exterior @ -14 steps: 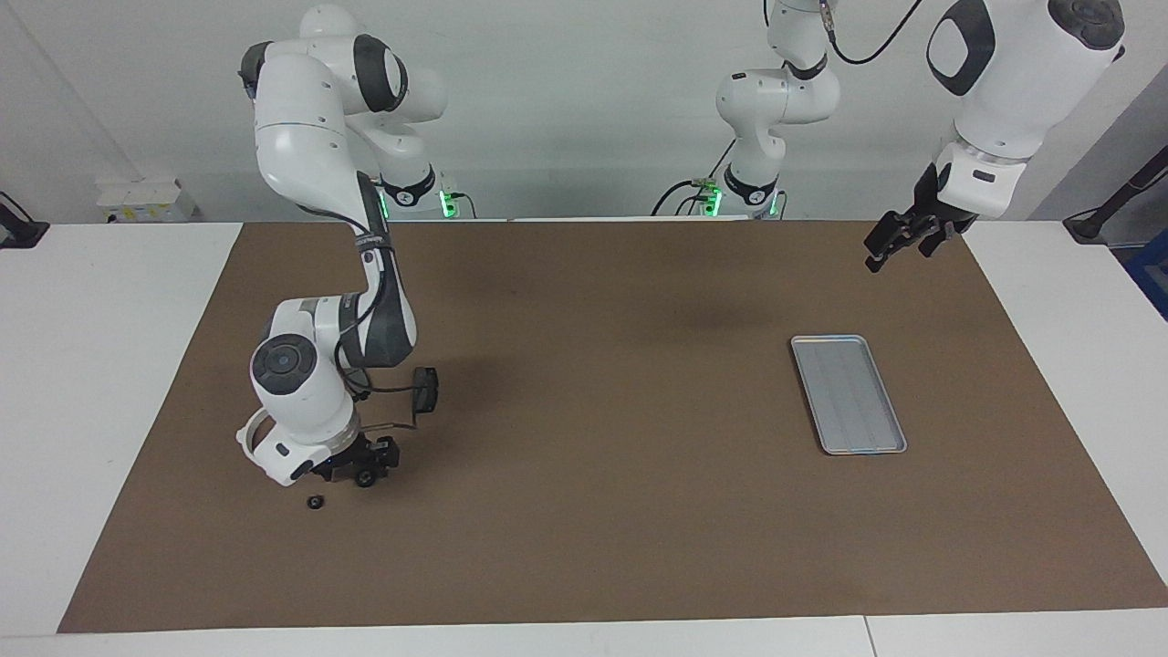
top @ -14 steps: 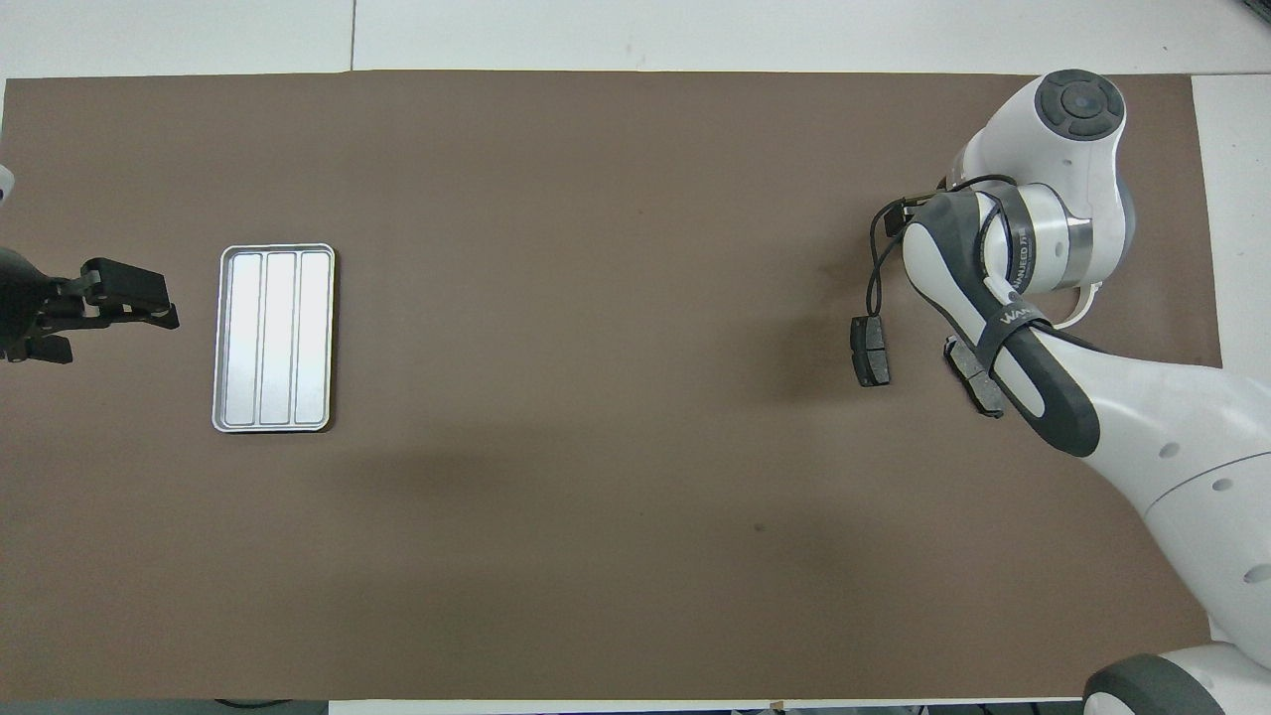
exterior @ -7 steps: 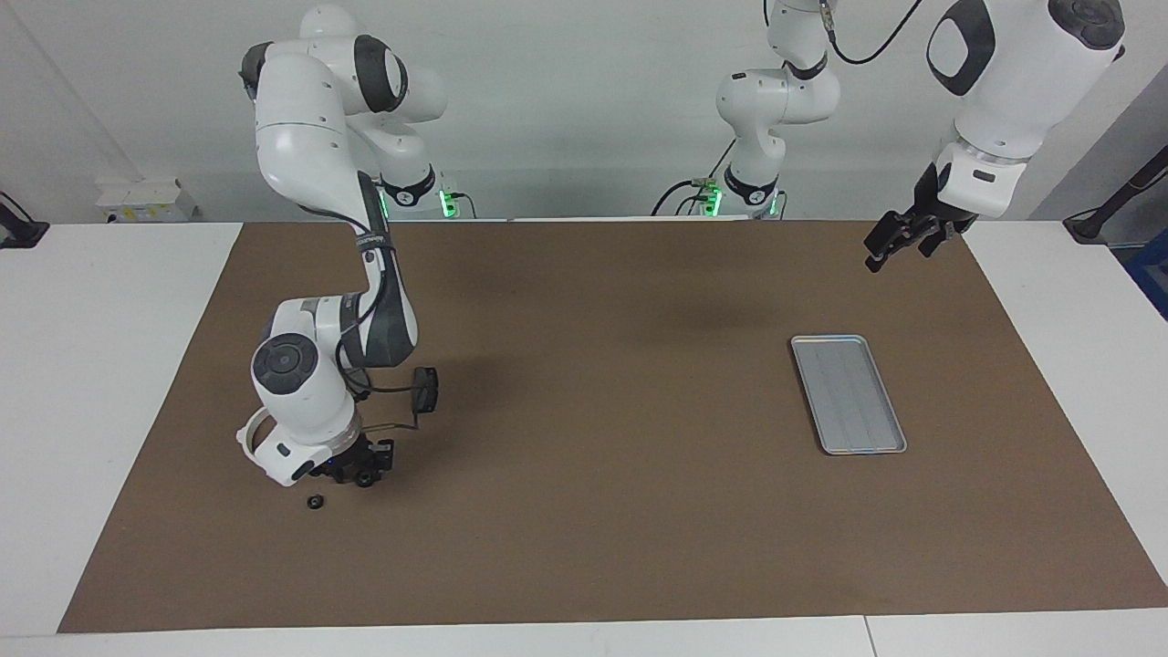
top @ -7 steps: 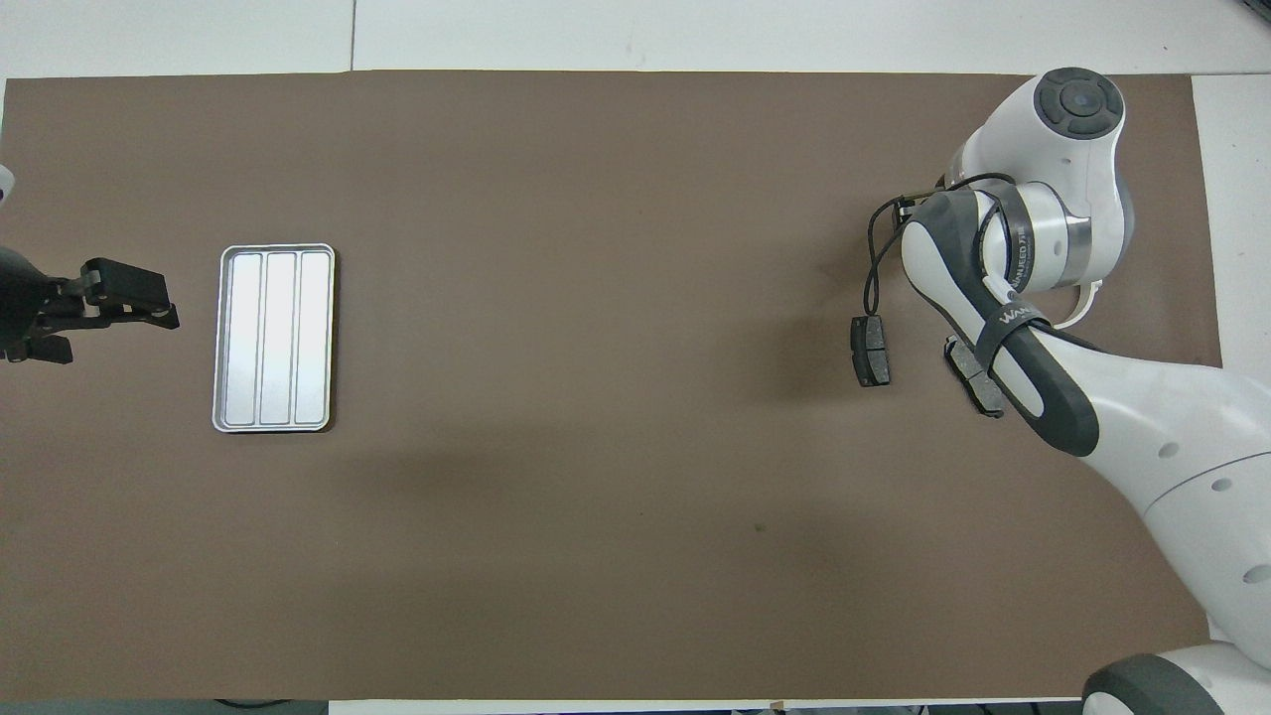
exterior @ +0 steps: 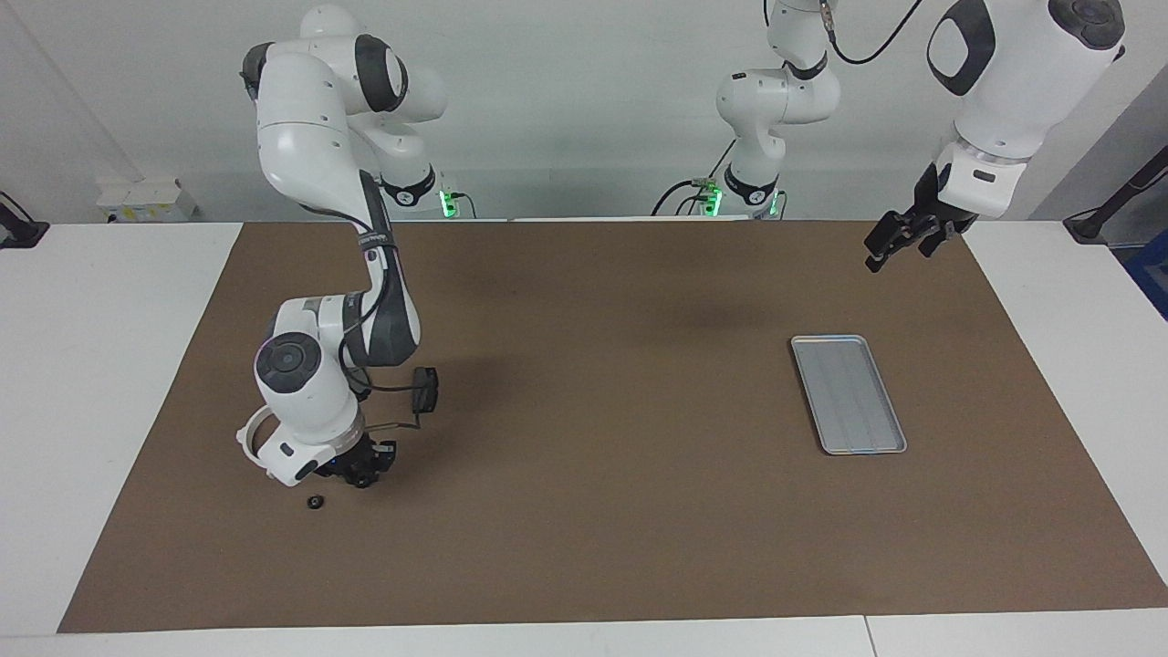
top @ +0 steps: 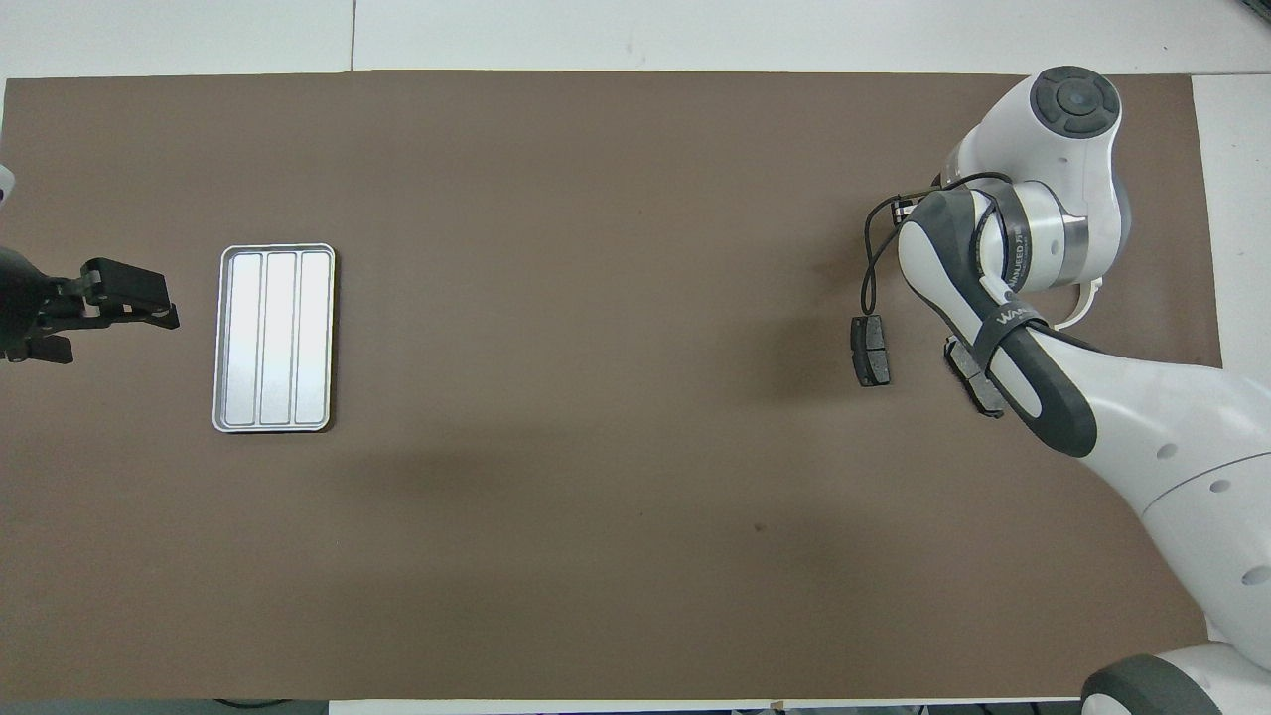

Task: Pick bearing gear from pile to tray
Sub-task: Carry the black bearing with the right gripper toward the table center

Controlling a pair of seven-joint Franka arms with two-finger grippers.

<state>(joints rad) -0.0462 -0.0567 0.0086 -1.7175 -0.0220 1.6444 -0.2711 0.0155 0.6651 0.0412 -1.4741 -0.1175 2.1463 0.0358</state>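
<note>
Here the right gripper (exterior: 363, 473) is down on the mat (exterior: 584, 511) amid the pile of parts, apparently around a small black gear, though whether it is clamped I cannot tell. Another gear (exterior: 316, 502) lies loose just beside it. The left gripper (exterior: 890, 242) waits raised and spread near the tray (exterior: 848, 394).

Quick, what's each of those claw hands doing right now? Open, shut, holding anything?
Left gripper: open, empty, waiting in the air near the tray.
Right gripper: down at the pile of parts; cannot tell whether it grips anything.
</note>
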